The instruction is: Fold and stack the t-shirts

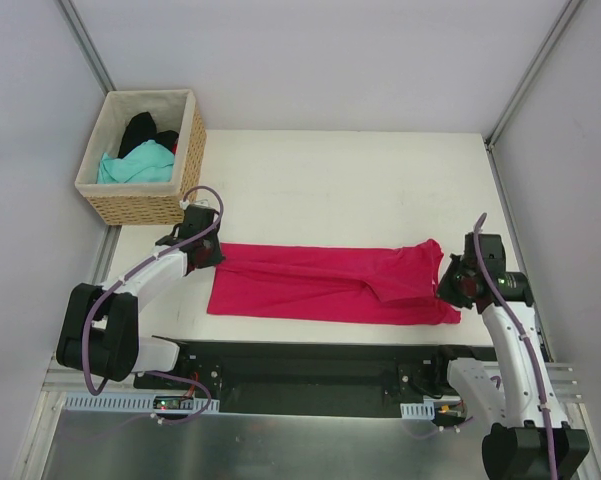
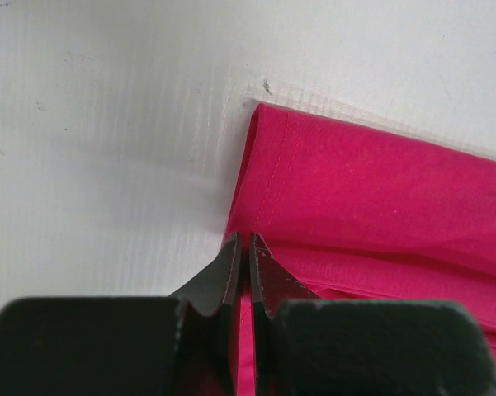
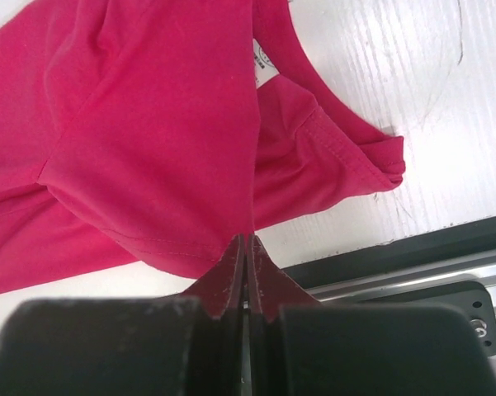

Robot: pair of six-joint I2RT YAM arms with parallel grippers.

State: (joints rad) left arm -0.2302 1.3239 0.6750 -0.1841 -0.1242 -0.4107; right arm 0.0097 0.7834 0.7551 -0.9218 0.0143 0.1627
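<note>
A crimson-pink t-shirt (image 1: 330, 285) lies folded lengthwise in a long band across the near part of the white table (image 1: 360, 180). My left gripper (image 1: 212, 252) is shut on the shirt's far left corner, and pink cloth (image 2: 371, 190) shows between its jaws (image 2: 246, 241). At the shirt's right end, by the neck and sleeves, my right gripper (image 1: 446, 288) is shut on a sleeve's hem (image 3: 246, 241). The white neck label (image 3: 262, 62) shows in the right wrist view. A teal t-shirt (image 1: 135, 165) and a black one (image 1: 140, 130) lie in the basket.
The wicker basket (image 1: 90, 190) stands off the table's far left corner. A black rail (image 1: 310, 365) runs along the near edge just in front of the shirt. Grey walls close in the far, left and right sides.
</note>
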